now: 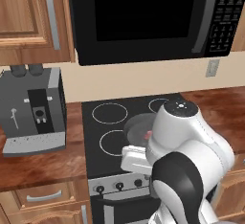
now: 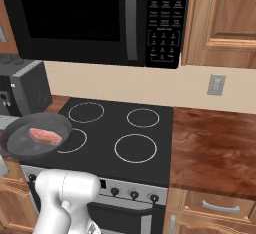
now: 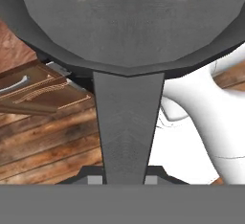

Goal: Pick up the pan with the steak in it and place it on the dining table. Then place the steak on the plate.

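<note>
One pan: dark grey pan (image 2: 36,137) lifted off the stove (image 2: 120,138), hanging over its front-left corner
steak: steak (image 2: 45,136) lies flat inside pan
gripper: gripper (image 3: 123,179) clamped narrow on the pan's handle (image 3: 127,127), floor boards below

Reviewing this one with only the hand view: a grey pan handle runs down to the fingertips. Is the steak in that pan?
Observer: Yes. In the right base view the steak lies flat in the pan, near its middle.
Operator: Where is the pan over the stove?
Observer: At the stove front left corner, covering part of the front left burner ring and overhanging the left edge.
Operator: What hangs above?
Observer: A black microwave.
</note>
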Motion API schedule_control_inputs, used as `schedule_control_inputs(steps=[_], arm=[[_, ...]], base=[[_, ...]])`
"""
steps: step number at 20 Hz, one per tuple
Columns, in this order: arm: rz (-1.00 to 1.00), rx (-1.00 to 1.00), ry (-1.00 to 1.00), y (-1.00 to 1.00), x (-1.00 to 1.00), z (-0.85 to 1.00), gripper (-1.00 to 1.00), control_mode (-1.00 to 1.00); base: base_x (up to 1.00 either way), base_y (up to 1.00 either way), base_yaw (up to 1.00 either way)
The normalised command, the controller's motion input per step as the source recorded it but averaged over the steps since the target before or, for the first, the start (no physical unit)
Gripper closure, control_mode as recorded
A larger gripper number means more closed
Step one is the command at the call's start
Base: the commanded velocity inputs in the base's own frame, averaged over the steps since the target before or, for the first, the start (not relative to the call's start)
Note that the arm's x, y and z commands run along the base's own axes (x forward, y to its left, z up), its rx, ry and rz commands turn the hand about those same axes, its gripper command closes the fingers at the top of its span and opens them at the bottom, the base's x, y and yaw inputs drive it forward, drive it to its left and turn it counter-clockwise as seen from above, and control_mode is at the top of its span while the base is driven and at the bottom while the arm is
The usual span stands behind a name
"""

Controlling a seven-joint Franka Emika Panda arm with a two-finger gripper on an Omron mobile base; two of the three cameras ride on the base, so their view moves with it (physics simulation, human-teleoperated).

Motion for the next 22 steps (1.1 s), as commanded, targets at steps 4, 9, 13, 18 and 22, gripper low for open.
schedule_control_inputs(steps=[4, 9, 13, 18, 22], arm=[[0.00, 0.00, -0.11, 0.00, -0.07, 0.11, 1.00, -1.00], [0.00, 0.00, -0.09, 0.01, -0.01, 0.26, 1.00, -1.00], [0.01, 0.00, 0.07, -0.01, 0.01, 0.21, 1.00, -1.00], [0.00, 0.01, 0.32, -0.01, 0.13, 0.20, 1.00, -1.00], [0.00, 0.00, 0.00, 0.00, 0.00, 0.00, 1.00, -1.00]], base=[[0.00, 0.00, 0.00], [0.00, 0.00, 0.00], [0.00, 0.00, 0.00], [0.00, 0.00, 0.00], [0.00, 0.00, 0.00]])
